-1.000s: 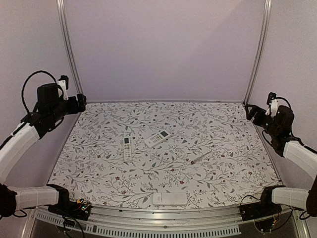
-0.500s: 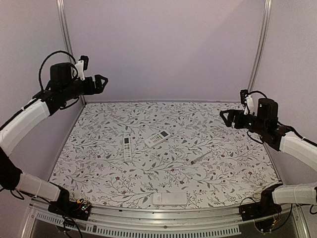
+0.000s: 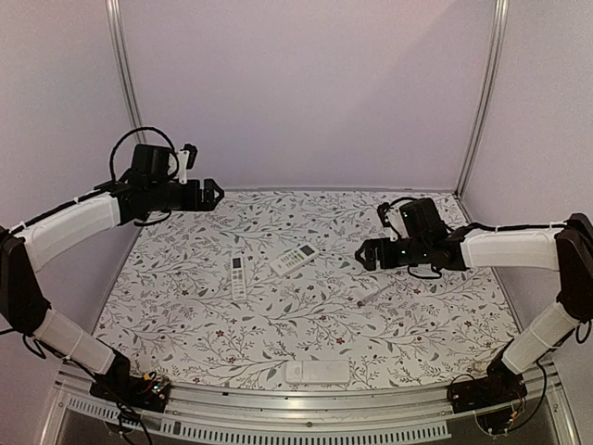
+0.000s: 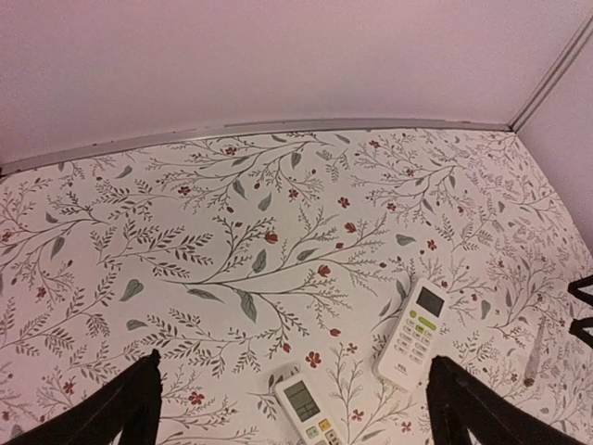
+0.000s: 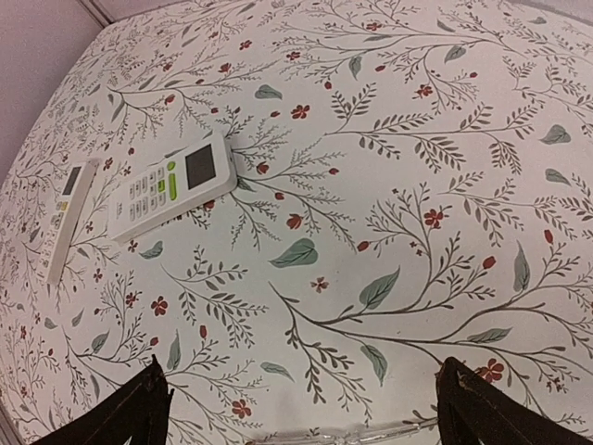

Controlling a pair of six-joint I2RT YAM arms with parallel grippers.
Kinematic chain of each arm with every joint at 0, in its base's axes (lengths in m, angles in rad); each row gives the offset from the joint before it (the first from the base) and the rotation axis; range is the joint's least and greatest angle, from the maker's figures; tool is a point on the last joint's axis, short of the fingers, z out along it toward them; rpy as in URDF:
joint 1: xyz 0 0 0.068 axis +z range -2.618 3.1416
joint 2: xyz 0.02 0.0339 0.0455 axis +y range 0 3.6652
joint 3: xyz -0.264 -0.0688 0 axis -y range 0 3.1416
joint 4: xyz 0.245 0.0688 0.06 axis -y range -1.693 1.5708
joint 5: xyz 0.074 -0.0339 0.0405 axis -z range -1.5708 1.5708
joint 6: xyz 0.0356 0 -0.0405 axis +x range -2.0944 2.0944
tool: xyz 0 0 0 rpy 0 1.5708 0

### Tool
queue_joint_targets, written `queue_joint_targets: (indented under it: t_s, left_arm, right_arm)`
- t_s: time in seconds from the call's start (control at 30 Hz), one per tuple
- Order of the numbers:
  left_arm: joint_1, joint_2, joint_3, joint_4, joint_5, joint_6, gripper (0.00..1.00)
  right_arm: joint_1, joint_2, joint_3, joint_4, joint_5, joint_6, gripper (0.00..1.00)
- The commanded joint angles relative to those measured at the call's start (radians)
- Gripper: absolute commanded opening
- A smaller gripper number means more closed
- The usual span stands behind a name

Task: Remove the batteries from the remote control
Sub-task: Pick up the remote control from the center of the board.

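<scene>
From above, the left arm (image 3: pixel 74 222) is held out over the far left corner of the table (image 3: pixel 185 324). The left jaws are spread wide and grasp nothing. The right arm (image 3: pixel 505 248) extends in from the right. The right jaws are equally wide and empty, hanging just past the far end of a thin white stick (image 3: pixel 373 296). Two remotes lie buttons up mid-table: the left remote (image 3: pixel 238 276) and, near it, the tilted right remote (image 3: pixel 294 260). A white slab (image 3: pixel 317 372) sits at the near edge. No batteries show, and whether any are inside the remotes cannot be told.

In the left wrist view, the fingertips (image 4: pixel 139 399) stand far apart. Between them lie the right remote (image 4: pixel 413 334) and the left remote (image 4: pixel 310 410), which is cut by the lower edge.

In the right wrist view, the fingertips (image 5: pixel 139 413) are again wide apart. The right remote (image 5: pixel 171 185) and left remote (image 5: pixel 67 218) lie up left, and the stick (image 5: pixel 352 432) is at the bottom edge.
</scene>
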Motion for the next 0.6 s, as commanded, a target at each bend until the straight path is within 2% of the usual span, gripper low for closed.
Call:
queue_joint_targets:
  t_s: [0.0,0.1,0.23,0.43,0.57]
  left_arm:
    - [-0.021,0.007,0.017,-0.033,-0.054,0.006,1.0]
    - [-0.03,0.044,0.03,-0.056,-0.053,-0.002,1.0]
    - [-0.049,0.14,0.05,-0.105,-0.134,-0.033,1.0]
    - [-0.091,0.337,0.085,-0.157,-0.137,-0.092,0.99]
    - [-0.123,0.415,0.11,-0.189,-0.151,-0.098,0.95]
  right_arm:
    - [0.117,0.1,0.12,-0.022,0.064,0.032,0.99]
    - [0.176,0.157,0.164,-0.029,0.095,0.027,0.99]
    - [0.226,0.194,0.182,-0.03,0.112,0.054,0.99]
    - [0.243,0.162,0.163,-0.027,0.183,0.111,0.99]
    - [0.243,0.107,0.127,-0.031,0.227,0.124,0.99]
